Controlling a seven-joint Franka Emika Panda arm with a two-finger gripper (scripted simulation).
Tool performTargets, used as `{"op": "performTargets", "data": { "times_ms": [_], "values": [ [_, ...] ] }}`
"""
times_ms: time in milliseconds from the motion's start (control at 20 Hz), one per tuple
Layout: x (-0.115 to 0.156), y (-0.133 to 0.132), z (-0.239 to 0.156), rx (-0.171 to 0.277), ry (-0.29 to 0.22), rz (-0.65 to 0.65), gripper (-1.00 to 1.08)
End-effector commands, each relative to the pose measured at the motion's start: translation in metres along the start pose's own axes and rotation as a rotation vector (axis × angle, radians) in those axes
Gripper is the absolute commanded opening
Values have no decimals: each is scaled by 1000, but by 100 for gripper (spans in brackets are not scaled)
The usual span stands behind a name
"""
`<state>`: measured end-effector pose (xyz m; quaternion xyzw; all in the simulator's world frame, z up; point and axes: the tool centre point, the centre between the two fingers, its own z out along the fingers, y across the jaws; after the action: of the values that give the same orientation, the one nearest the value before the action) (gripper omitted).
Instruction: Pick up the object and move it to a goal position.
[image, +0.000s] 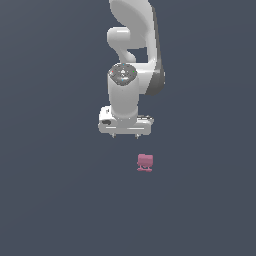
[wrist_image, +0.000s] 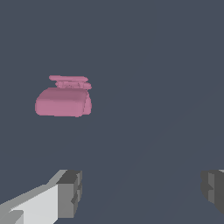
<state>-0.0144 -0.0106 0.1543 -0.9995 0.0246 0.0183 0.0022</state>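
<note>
One arm, one target: you are working a single gripper (image: 125, 134) toward the pink object (image: 145, 162), and nothing else lies on the grey floor (image: 50, 200).
Object position: taking the gripper as your landmark, the object sits below it in the exterior view and off toward that view's right, near but clearly apart, with no contact.
Gripper state: released; in the wrist view the two fingers (wrist_image: 70, 192) stand wide apart with bare floor between them, holding nothing.
Alignment: the object (wrist_image: 63, 100) lies outside the gap between the fingers, off to one side and ahead of the tips, so you are not yet centred over it.
Long axis: in the wrist view the blocky body looks wider than deep, and that width runs roughly parallel to the line joining the two fingers.
Facing: a flatter slab-like part shows on the edge far from the gripper; the stubs show at its base in the exterior view.
Coming move: judge it as a sideways shift to centre, perhaps a wrist turn, then descend.
</note>
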Motion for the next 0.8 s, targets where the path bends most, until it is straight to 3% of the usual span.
{"op": "performTargets", "data": {
  "times_ms": [0, 750],
  "values": [
    [0, 0, 0, 0, 0, 0, 100],
    [-7, -17, 16, 14, -18, -40, 100]
  ]
}}
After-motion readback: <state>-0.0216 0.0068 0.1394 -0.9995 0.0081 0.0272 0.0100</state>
